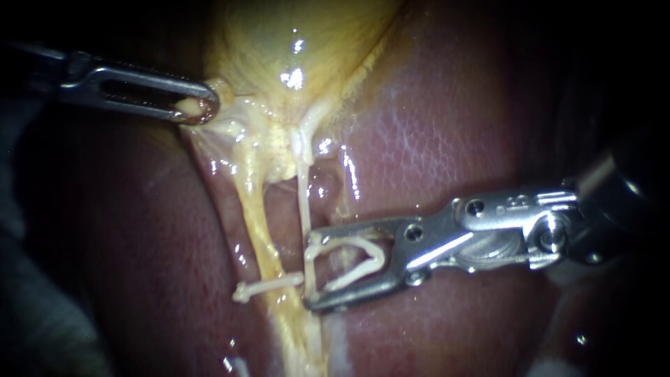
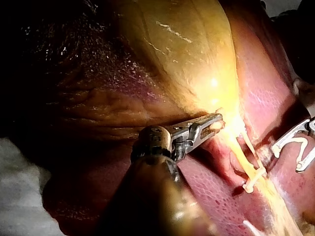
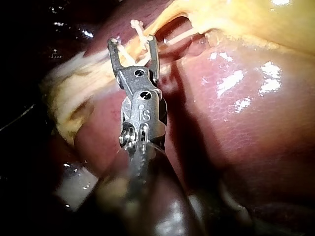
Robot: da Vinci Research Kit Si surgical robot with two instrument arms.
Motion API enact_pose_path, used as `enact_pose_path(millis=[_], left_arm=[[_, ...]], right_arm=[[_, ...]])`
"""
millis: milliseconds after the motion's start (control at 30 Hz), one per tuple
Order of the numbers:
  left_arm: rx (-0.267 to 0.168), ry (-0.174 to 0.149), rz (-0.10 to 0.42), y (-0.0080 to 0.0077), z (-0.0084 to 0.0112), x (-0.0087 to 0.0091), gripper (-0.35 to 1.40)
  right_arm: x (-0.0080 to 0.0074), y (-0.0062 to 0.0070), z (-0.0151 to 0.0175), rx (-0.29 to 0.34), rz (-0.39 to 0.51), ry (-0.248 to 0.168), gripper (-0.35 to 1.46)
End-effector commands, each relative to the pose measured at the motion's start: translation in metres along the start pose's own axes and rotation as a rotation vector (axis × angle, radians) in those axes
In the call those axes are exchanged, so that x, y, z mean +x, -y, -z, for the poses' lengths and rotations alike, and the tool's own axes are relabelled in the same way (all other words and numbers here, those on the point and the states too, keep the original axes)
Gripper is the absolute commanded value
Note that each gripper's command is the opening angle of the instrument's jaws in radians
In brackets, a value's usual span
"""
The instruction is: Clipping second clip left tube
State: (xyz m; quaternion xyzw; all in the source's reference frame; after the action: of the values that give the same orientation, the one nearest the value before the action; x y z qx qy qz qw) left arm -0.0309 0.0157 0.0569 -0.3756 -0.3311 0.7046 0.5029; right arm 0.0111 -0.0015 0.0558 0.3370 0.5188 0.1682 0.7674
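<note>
The right end effector [image 1: 307,272] carries an open clip [image 1: 356,273] short of the left tube [image 1: 262,237], so closing now may catch the thinner tube [image 1: 304,202], while the left end effector [image 1: 199,108] clamps the gallbladder [image 1: 279,42].

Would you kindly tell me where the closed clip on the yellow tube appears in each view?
Endoscope view: the closed clip lies across the yellow tube, low centre, just left of the right instrument.
Left wrist view: the closed clip crosses that tube ahead of the left instrument, which grips the gallbladder.
Right wrist view: the closed clip sits just ahead of the right instrument.
Shared landmark: the open clip held by the right instrument.
</note>
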Motion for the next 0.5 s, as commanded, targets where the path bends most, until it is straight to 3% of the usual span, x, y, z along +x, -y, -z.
enact_pose_path(millis=[33,233,500], left_arm=[[0.001,0.000,0.000,0.0000,0.0000,0.0000,-0.35],[0.001,0.000,0.000,0.0000,0.0000,0.0000,-0.35],[0.001,-0.001,0.000,-0.0001,0.0000,0.0000,-0.35]], right_arm=[[-0.0002,-0.0001,-0.0001,-0.002,-0.010,-0.008,0.48],[-0.0014,-0.0015,-0.0003,0.029,-0.093,-0.035,0.49],[-0.0041,-0.0034,-0.0020,0.065,-0.167,-0.015,0.49]])
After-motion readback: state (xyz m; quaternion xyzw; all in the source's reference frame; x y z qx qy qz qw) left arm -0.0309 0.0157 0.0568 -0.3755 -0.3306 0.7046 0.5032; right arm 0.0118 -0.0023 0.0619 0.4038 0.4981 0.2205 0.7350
